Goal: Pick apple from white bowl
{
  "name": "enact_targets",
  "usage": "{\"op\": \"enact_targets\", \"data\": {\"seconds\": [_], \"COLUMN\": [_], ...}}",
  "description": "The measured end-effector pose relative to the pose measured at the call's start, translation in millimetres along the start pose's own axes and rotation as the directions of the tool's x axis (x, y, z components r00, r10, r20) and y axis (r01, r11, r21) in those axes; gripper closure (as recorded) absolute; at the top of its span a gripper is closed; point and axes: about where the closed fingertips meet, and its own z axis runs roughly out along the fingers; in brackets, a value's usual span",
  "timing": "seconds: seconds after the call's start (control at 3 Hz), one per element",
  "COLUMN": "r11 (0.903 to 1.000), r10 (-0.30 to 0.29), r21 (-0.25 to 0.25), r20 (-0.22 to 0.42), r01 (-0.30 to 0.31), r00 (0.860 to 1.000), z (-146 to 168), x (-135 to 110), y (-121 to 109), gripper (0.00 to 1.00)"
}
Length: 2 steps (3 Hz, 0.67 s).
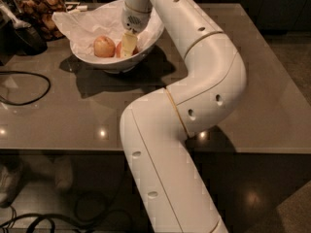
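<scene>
Hiding apple (pixel 118 49) (mostly): pincer (pixel 127 43) in bowl (pixel 148 46)

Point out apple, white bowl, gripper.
apple (pixel 118 49): camera view, visible red skin left of gripper.
white bowl (pixel 109 63): camera view, front outer wall.
gripper (pixel 127 43): camera view, tip, down inside bowl.

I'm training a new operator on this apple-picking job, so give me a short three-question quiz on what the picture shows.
1. True or false: the gripper is down inside the white bowl.
2. What lines the bowl? A) foil B) crumpled white paper C) nothing
3. Which lies closer to the gripper, the red apple or the pale apple?

Key: 1 true; 2 B; 3 the red apple, which sits right against the gripper and is partly hidden by it.
</scene>
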Motion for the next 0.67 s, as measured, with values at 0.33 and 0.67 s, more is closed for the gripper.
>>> {"op": "enact_targets", "data": {"seconds": [0.33,0.67], "r11": [1.0000,1.0000], "r10": [-0.002,-0.002], "r21": [0.010,0.010], "r20": [-0.005,-0.005], "r01": [0.002,0.002], "r00": [1.000,1.000], "z": [1.1,1.1], "x": [-0.7,-0.7], "y": [-2.5,-2.5], "gripper": [0.52,0.75]}}
